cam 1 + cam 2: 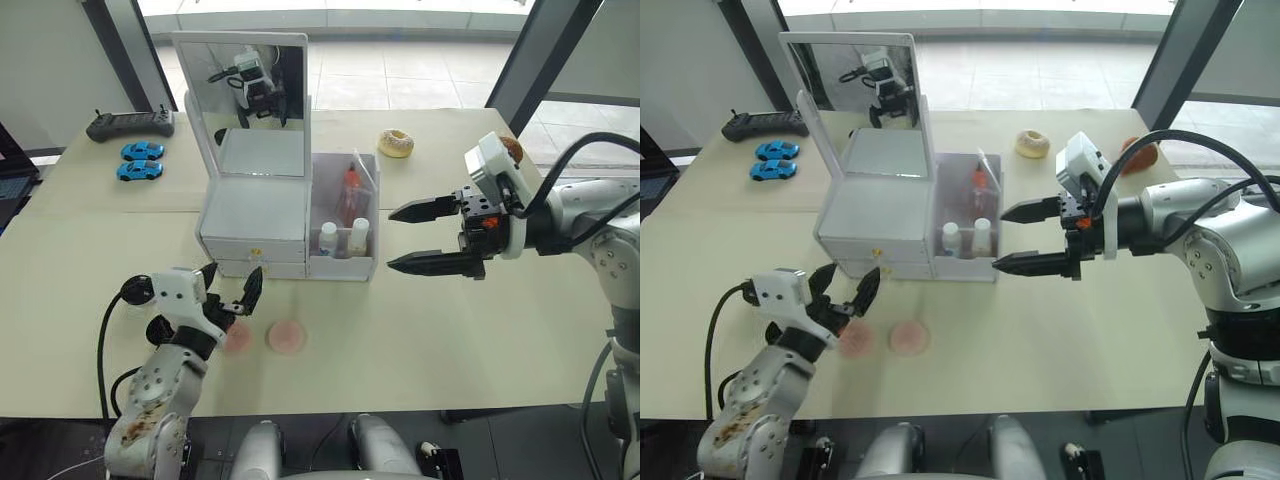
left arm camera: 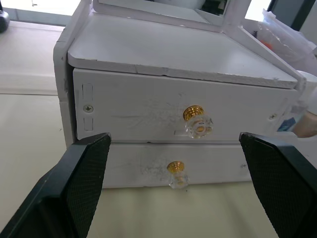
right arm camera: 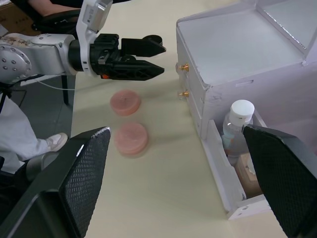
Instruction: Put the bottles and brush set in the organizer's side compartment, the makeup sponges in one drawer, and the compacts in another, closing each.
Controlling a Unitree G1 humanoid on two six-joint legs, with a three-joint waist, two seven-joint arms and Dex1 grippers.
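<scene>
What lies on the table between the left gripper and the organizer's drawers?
Nothing: in the left wrist view, bare table runs from the open left gripper to the closed drawers. The makeup sponges lie beside it.

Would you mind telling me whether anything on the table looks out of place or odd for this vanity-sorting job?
Nothing is spilled or knocked over. The oddities are unrelated items: a doughnut behind the organizer, plus two blue toy cars and a black controller at the far left. The two makeup sponges lie flat in front of the shut drawers.
</scene>
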